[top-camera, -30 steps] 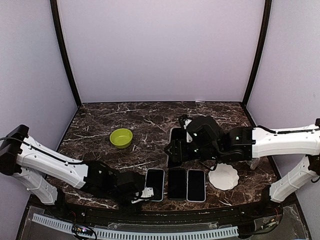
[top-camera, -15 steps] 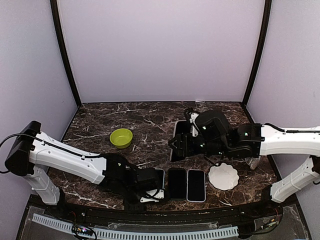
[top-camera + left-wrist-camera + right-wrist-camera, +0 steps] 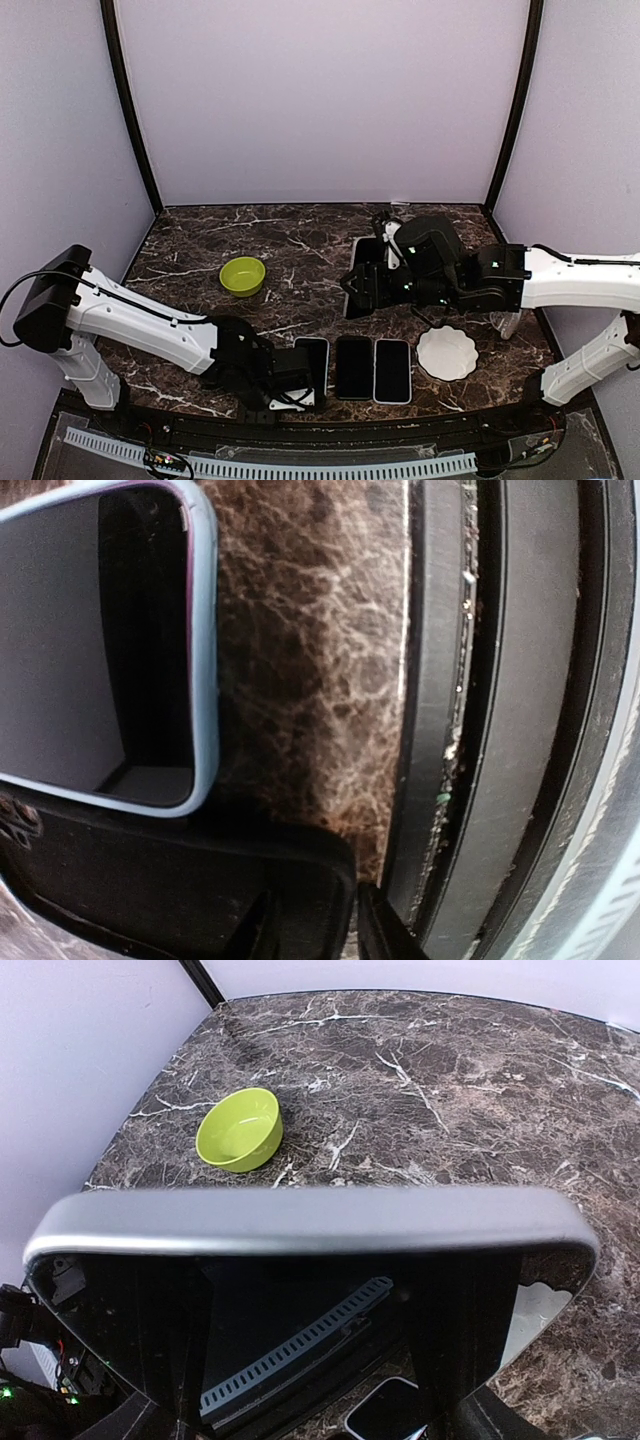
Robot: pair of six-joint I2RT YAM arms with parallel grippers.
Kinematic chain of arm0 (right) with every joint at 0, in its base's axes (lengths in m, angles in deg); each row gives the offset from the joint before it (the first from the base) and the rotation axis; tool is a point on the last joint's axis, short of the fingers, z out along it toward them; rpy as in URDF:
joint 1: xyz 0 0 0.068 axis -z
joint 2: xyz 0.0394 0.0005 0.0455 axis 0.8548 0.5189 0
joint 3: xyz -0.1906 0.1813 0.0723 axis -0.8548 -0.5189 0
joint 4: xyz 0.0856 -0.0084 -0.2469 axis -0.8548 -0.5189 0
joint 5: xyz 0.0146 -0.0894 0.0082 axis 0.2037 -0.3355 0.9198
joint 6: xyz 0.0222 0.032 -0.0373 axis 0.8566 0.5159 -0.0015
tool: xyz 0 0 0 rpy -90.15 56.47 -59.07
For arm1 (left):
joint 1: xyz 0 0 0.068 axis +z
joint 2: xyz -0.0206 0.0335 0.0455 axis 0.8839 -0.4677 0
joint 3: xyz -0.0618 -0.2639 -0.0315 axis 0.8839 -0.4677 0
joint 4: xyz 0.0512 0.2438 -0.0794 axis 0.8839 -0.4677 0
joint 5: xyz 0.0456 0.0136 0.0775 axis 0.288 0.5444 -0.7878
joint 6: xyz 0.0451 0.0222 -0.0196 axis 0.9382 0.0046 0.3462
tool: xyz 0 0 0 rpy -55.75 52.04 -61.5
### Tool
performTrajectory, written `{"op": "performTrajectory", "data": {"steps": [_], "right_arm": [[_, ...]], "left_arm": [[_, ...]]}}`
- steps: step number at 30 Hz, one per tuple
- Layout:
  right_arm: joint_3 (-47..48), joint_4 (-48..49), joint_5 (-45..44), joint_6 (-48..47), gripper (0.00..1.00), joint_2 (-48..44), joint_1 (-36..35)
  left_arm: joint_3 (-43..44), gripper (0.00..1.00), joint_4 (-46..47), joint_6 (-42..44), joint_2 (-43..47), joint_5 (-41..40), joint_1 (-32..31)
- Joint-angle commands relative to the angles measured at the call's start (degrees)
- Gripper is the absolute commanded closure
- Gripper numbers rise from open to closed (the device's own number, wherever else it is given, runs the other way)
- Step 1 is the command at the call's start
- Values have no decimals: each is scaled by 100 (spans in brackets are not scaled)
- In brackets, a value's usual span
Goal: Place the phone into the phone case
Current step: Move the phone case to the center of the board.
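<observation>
Left end effector (image 3: 288, 380) sits low at the near edge, by the near end of the black phone case; spread or pinched, cannot tell. Four in that row: the case, a light-blue-rimmed phone, a black slab (image 3: 353, 367) and a light-rimmed slab (image 3: 392, 370), long axes near-to-far. One white dish (image 3: 447, 353) lies just right of them. Behind and above the row, the right end effector (image 3: 375, 285) clamps another phone (image 3: 310, 1222) across its width, so the right arm delivers. One green bowl (image 3: 242, 276) sits farther left on the surface (image 3: 200, 240).

You're looking at the black phone case at your dark fingers, a blue-rimmed phone just past it, bare marble table (image 3: 300, 680) beside it, and the black edge strip (image 3: 440, 680) running alongside the fingers.
</observation>
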Motion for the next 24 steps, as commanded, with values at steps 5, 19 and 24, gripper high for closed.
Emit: {"op": "performTrajectory", "data": {"steps": [5,19,24], "right_arm": [[42,320,88,-9,100,-29,51],[228,277,187,-47,100,151,53],[198,315,208,-33,100,121,56]], "left_arm": [[-315,83,335,530,90,-542,-19],[-280,100,635,833,55,-761,471],[-407,100,1132,1336,121,-161,447]]}}
